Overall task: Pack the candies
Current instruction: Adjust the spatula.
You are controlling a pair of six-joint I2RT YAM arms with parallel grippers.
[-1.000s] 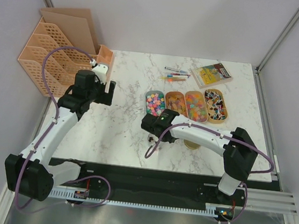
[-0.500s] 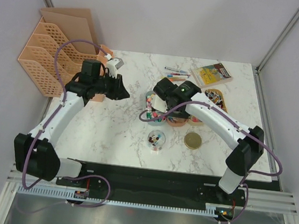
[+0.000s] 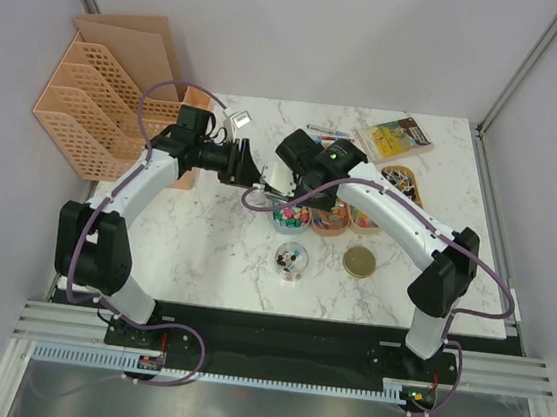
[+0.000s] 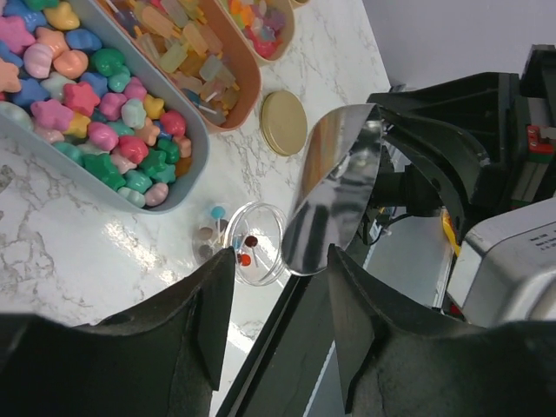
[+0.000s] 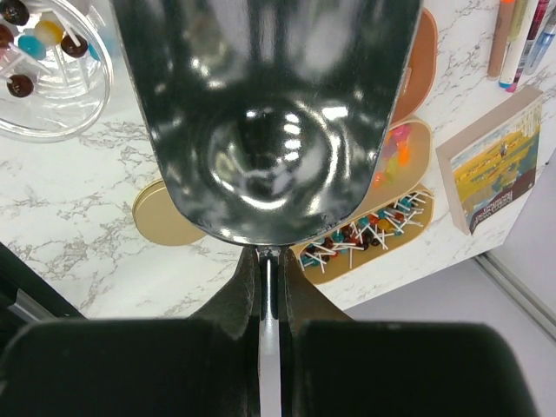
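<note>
well, my right gripper [image 5: 268,276] is clamped on the handle of the metal scoop [image 5: 261,113], whose bowl looks empty and hangs over the candies [image 4: 87,113] heaped in the grey tray [image 4: 187,178]. my left gripper [image 4: 278,291] has its jaws apart on nothing, with the scoop's bowl just past them. to load well i'd dip the lip shallow into the heap and lift level, keeping the left arm out of the sweep since the two wrists sit near each other. the clear jar [image 3: 292,261] with a few sweets stands on the marble table [image 3: 205,230] just beside the tray, the gold lid [image 3: 360,262] near it. at the back are pens [image 3: 327,139], a book [image 3: 395,138] and an orange file rack [image 3: 89,106] against plain walls.
</note>
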